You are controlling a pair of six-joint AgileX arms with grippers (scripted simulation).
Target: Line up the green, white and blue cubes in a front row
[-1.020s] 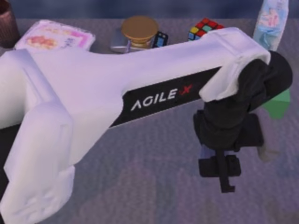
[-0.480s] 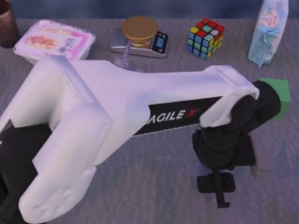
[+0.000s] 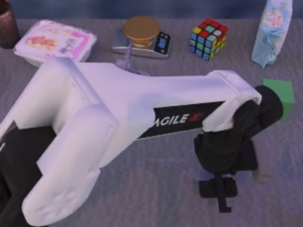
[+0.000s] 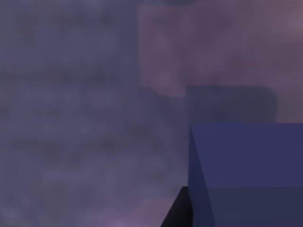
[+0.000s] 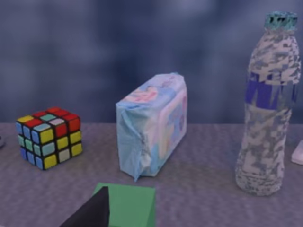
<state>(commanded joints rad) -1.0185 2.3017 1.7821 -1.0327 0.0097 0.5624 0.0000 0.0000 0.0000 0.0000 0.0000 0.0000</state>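
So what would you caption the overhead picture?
Left arm's gripper low over the table's front, green cube waiting behind at the right.

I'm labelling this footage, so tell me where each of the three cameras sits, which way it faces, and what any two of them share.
Top view: above the table, looking down; the left arm fills most of it, left gripper near the front edge.
Left wrist view: on the left wrist, close to the tabletop, facing the blue cube; a dark sliver of gripper shows beside it.
Right wrist view: on the right wrist, facing the back row; a dark finger edge shows low down.
Shared: the top and right wrist views both show the green cube, puzzle cube and packet.
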